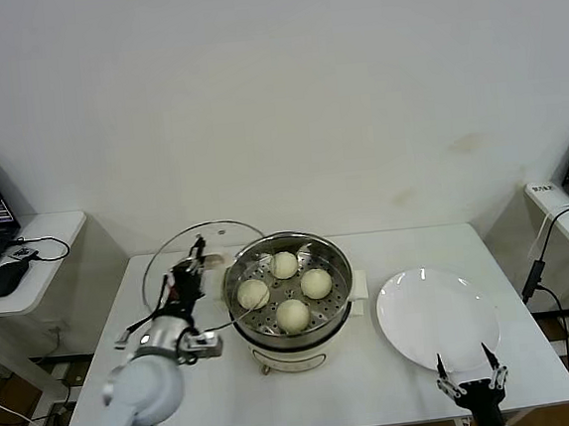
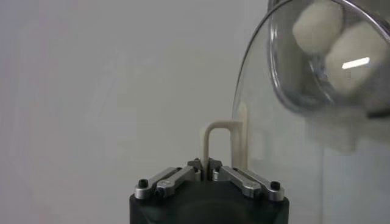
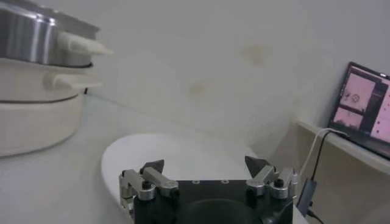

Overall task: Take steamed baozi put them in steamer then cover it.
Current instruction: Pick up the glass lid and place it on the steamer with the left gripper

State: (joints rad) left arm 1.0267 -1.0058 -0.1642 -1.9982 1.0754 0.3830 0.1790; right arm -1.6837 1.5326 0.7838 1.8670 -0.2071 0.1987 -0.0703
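Cream, steel and white on our white table

We see four cream-white steamed baozi (image 1: 286, 265) on the perforated tray of the shiny silver steamer (image 1: 292, 322), whose base is cream. The cover (image 1: 174, 258) is clear glass with a metal rim and cream handle. The plate (image 1: 437, 316) is plain white; the table (image 1: 379, 384) white.

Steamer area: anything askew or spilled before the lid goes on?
Nothing spilled. Four baozi sit in the steamer. The lid is tilted, held by its handle in the left claw, beside the pot.
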